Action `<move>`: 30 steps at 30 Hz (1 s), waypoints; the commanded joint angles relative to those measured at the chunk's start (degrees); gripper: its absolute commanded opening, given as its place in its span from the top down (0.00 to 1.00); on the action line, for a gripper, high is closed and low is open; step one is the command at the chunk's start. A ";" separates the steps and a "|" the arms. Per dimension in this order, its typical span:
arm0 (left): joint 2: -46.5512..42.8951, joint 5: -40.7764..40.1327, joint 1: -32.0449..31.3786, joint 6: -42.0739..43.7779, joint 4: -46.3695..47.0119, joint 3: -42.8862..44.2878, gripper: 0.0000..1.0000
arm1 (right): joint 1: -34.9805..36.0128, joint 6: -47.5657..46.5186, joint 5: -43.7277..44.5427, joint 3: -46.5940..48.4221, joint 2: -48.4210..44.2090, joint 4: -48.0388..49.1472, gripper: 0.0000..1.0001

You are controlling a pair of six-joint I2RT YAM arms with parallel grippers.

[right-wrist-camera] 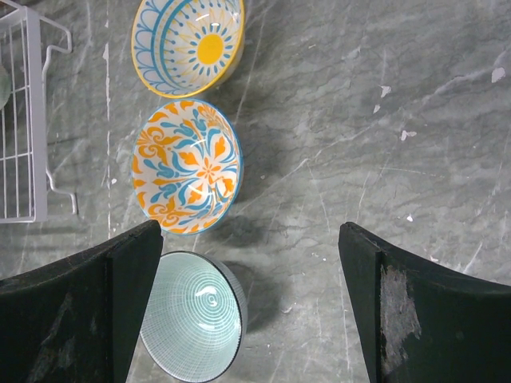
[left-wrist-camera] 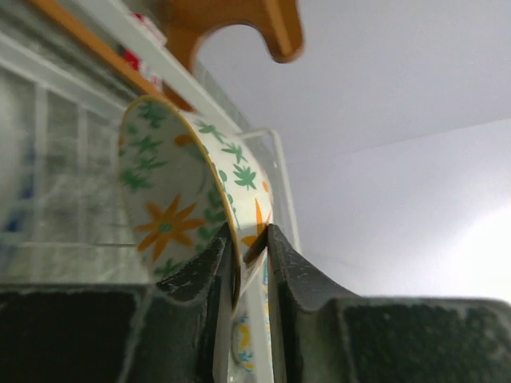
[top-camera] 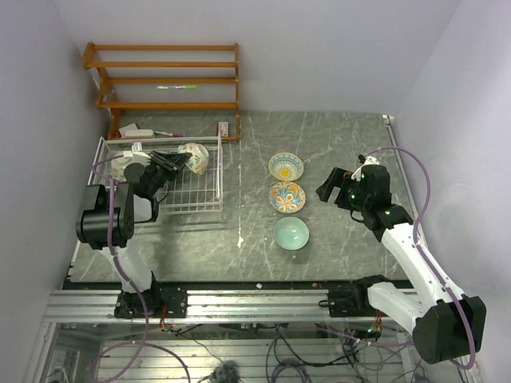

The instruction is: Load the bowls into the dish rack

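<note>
Left arm bent at the elbow and reaching into the white wire-grid dish rack (top-camera: 188, 209). The left pincer (top-camera: 177, 160) (left-wrist-camera: 249, 239) straddles the rim of a glossy ceramic bowl with green leaves and orange flowers (top-camera: 196, 157) (left-wrist-camera: 164, 207). This bowl stands on edge inside the rack, near its far right corner. Fingers sit close either side of the rim; cannot tell if clamping or loose.

A pale rounded shape (top-camera: 121, 165) at the rack's left end is half behind the arm and hard to make out. Brown wooden shelf unit (top-camera: 164, 80) behind the rack.

Right arm stretched forward, right pincer (top-camera: 327, 188) (right-wrist-camera: 249, 231) spread wide and empty above the grey marbled table (top-camera: 351, 136).

Three bowls sit upright in a column there:
- yellow-and-blue sunburst bowl (top-camera: 286, 166) (right-wrist-camera: 188, 40), cut by the top edge in the wrist view
- orange-and-blue floral bowl (top-camera: 287, 196) (right-wrist-camera: 186, 166)
- pale teal ribbed bowl (top-camera: 291, 233) (right-wrist-camera: 200, 319), partly hidden by a finger
</note>
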 commanded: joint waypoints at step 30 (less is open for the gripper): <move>-16.31 -13.98 3.74 26.75 -57.01 7.37 0.42 | -0.38 0.66 -2.47 -1.59 0.20 3.60 0.07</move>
